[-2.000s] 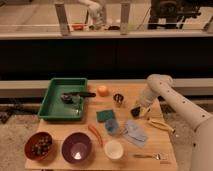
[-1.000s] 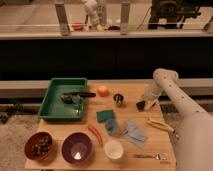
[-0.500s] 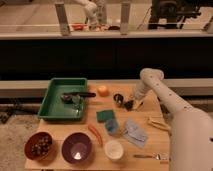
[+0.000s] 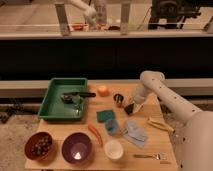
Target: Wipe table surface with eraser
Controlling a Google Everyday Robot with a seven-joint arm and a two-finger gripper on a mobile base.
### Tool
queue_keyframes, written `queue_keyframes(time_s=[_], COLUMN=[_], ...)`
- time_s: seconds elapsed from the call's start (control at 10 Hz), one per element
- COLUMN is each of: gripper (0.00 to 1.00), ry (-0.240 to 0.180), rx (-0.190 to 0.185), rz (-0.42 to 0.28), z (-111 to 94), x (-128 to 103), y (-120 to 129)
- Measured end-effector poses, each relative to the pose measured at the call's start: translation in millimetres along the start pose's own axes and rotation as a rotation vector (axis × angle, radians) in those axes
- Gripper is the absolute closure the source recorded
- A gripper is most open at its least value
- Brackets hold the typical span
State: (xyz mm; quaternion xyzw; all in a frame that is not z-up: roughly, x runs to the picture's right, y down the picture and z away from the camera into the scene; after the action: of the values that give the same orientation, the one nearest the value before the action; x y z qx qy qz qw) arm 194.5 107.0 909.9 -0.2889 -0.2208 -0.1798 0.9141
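Table surface (image 4: pixel 160 142): tan, dark wall (image 4: pixel 100 60) behind; pincer (image 4: pixel 131 105) at eraser (image 4: pixel 129 109) beside cup (image 4: pixel 118 99), grip unclear.

Robot lab: claw (image 4: pixel 131 107) over table (image 4: pixel 165 142), railing (image 4: pixel 150 34) behind.

Cup (image 4: pixel 118 100) and blue cloth (image 4: pixel 134 131) crowd the claw (image 4: pixel 131 107) (table's (image 4: pixel 155 142) right half).

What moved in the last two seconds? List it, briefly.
The arm swung left, bringing the pincer closer to the cup, low over the table at the eraser. Whether it grips the eraser is unclear. Tray, sponge and cloth stayed put.
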Motion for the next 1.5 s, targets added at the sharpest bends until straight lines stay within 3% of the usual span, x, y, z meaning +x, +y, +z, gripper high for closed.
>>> queue_keyframes(time_s=[0.2,1.5], gripper=[1.0,1.0], ry=[0.01,0.012], rx=[-0.018,-0.022], rz=[0.004,0.001], z=[-8,-8], x=[6,4], y=[19,18])
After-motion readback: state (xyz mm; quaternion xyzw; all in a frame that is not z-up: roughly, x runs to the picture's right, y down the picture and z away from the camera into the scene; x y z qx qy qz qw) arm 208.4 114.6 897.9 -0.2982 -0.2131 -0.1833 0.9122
